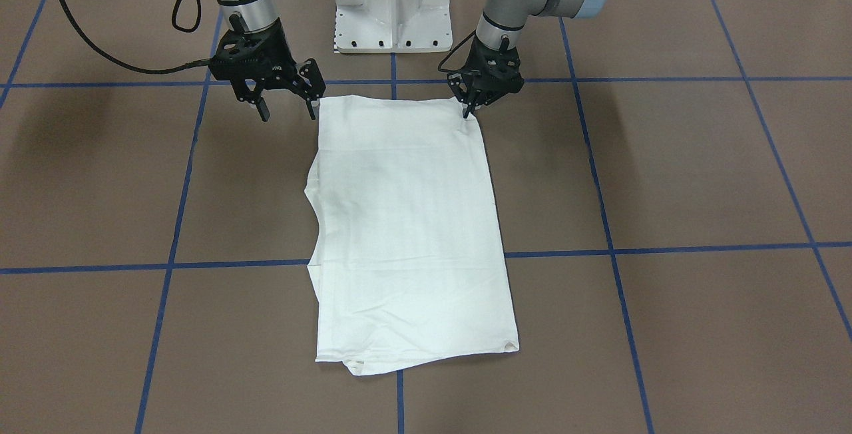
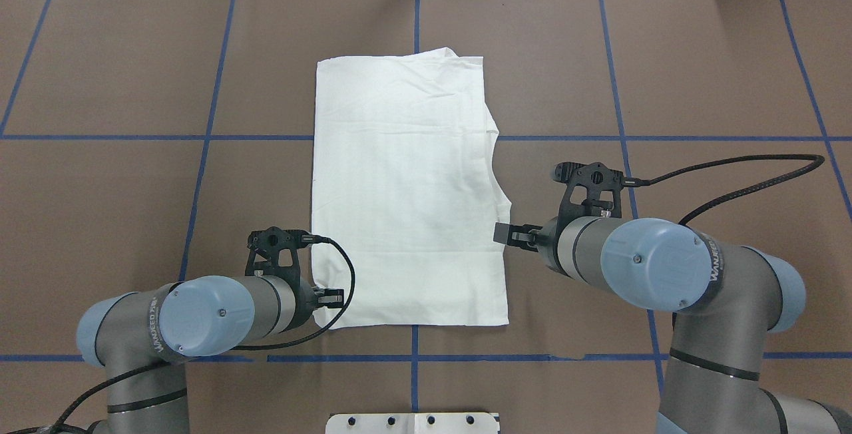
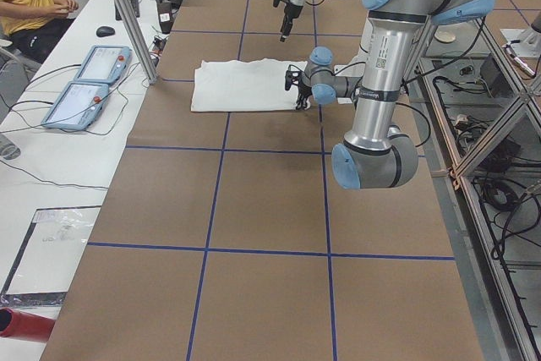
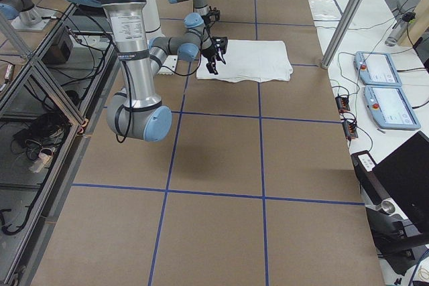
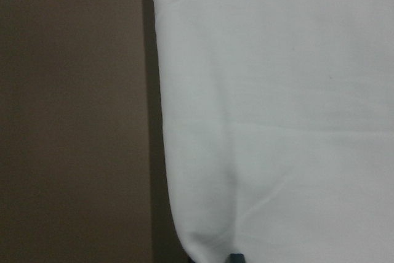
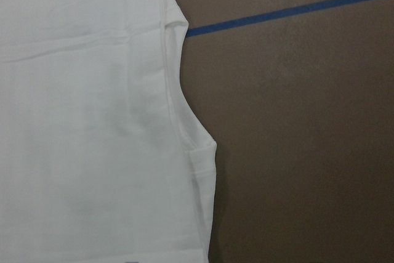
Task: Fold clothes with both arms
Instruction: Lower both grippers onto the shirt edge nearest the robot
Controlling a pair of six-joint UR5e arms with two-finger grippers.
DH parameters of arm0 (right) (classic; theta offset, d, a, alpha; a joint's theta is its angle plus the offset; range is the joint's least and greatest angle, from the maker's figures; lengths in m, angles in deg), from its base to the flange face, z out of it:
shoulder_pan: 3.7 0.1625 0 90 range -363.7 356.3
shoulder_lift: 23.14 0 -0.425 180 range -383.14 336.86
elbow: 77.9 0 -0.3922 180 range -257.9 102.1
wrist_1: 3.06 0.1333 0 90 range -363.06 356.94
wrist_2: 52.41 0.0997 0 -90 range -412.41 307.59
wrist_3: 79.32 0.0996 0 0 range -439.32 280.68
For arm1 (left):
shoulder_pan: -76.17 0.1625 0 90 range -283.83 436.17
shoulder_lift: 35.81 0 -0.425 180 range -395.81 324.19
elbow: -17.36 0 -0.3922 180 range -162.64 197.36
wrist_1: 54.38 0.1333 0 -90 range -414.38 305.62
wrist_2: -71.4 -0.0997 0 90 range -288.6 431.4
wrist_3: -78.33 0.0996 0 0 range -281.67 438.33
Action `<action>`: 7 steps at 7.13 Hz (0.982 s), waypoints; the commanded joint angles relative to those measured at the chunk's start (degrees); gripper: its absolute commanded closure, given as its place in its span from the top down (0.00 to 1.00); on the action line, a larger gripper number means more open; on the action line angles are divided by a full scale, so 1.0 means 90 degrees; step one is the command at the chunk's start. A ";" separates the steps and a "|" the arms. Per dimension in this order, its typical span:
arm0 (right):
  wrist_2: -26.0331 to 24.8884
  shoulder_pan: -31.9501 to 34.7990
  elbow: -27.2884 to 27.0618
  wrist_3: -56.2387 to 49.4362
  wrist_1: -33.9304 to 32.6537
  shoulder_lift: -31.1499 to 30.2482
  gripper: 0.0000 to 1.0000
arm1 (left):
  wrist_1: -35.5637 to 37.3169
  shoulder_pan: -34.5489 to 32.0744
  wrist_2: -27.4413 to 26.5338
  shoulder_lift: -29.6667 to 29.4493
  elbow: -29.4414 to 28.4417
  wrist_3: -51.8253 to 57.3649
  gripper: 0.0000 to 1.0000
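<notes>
T-shirt (image 1: 406,221) lies flat in a long strip mid-tabletop (image 1: 665,174), one short end toward the robot's edge. There the left gripper (image 1: 470,112) looks pinched narrow on the near-left corner, while the right gripper (image 1: 287,113) gapes wide just beside the near-right corner, off the cloth. We'd slide the right one inward over that corner, close it, then lift both level and carry the hem to the far end, edges matched.

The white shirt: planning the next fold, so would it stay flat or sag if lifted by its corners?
Probably sags: the white shirt lies in soft creased layers with a wavy side edge. Likely light: it puckers where the left claw pinches one corner. Pushed, those loose layers would probably bunch rather than slide.
</notes>
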 commanded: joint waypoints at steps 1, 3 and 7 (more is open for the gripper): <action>-0.0426 -0.0782 0.0154 0.2458 -0.0011 0.0024 0.83 | 0.0000 -0.0015 0.0000 -0.0030 0.0032 0.0000 0.00; -0.0615 -0.1234 0.0583 0.3615 -0.0020 0.0083 0.82 | 0.0000 -0.0015 -0.0058 -0.0030 0.0081 0.0000 0.00; -0.0624 -0.1372 0.0936 0.4381 -0.0899 0.0835 0.82 | 0.0000 -0.0015 -0.0224 -0.0020 0.0101 0.0000 0.00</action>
